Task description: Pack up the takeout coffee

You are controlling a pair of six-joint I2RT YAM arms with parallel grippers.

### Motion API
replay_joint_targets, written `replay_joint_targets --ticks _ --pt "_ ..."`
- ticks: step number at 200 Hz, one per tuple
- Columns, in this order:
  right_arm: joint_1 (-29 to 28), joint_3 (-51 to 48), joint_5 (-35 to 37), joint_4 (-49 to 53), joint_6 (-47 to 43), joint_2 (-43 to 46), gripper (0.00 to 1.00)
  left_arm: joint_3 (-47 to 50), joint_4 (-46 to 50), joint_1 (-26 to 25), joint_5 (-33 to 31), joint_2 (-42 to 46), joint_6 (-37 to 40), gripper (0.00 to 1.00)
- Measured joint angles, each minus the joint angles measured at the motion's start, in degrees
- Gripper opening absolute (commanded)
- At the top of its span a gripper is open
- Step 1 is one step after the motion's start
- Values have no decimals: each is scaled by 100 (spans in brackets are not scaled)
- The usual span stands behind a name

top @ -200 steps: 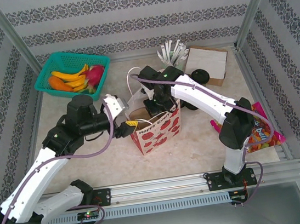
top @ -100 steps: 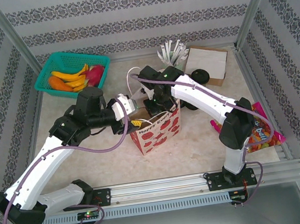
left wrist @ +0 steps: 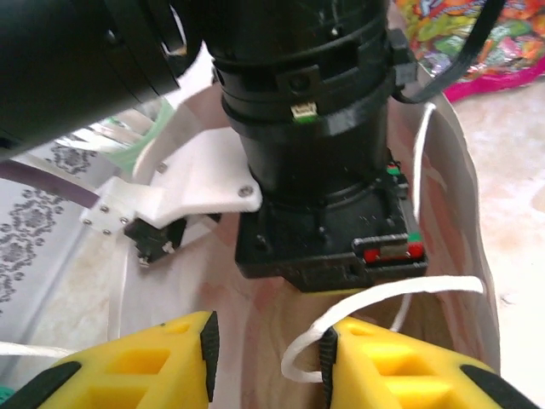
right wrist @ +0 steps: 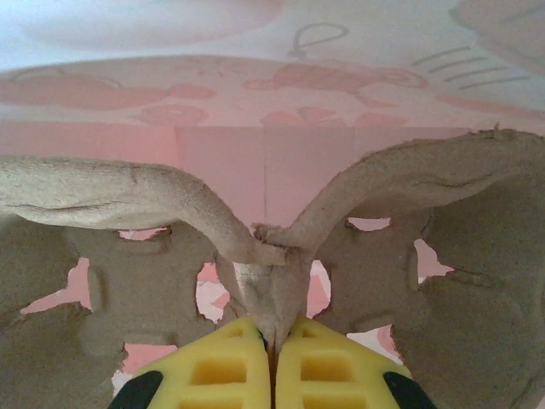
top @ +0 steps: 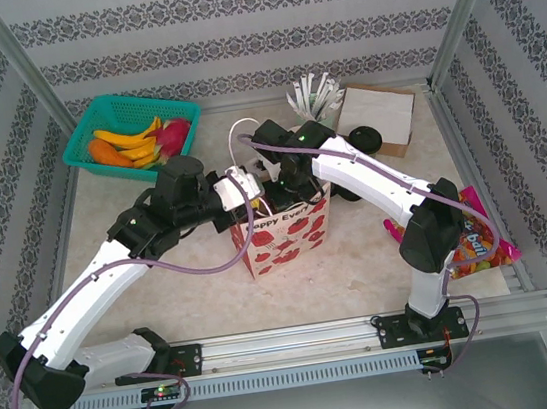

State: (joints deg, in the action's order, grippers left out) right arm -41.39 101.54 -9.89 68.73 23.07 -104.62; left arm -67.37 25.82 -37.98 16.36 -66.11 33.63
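Above: the red-printed bag [top: 283,241] stands mid-table, my left claw [top: 256,205] at its left rim. Left wrist: those fingers are spread, the white cord handle [left wrist: 417,288] looping between. Right wrist: my right claw [right wrist: 272,349] pinches the pulp cup carrier [right wrist: 102,192] inside the bag; where the coffee sits I cannot tell.

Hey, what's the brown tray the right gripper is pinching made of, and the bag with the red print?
The brown tray looks like moulded paper pulp: matte, fibrous, with ragged cutout edges. The bag seems to be thin, smooth paper: its red print shows faintly through the wall from inside.
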Motion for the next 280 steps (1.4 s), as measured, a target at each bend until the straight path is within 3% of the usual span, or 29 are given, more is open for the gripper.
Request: replay_joint_targets --ticks 65,107,157,213,237,248,269,280 --pt "42 -26 -4 -76 254 0 0 1128 -1790 -70 151 699 -505 0" --pt "144 -192 -24 -131 457 0 0 1541 -2133 -70 551 1305 -719 0" --pt "151 -208 4 -131 699 -2 0 1620 -2107 -70 754 1429 -881 0" --pt "74 -223 20 -269 798 -4 0 1283 -1427 -70 1482 1150 -1137 24" --pt "-15 -345 -2 -389 693 -4 0 1180 -1239 -50 1519 1226 -1154 65" --pt "-50 -435 -15 -439 649 -4 0 1191 -1283 0 1517 1331 -1279 78" --pt "-79 -542 -55 -483 542 -2 0 1204 -1606 313 1469 1504 -1665 87" --pt "-79 -546 -66 -496 498 -2 0 1169 -1762 566 1300 1488 -1978 82"
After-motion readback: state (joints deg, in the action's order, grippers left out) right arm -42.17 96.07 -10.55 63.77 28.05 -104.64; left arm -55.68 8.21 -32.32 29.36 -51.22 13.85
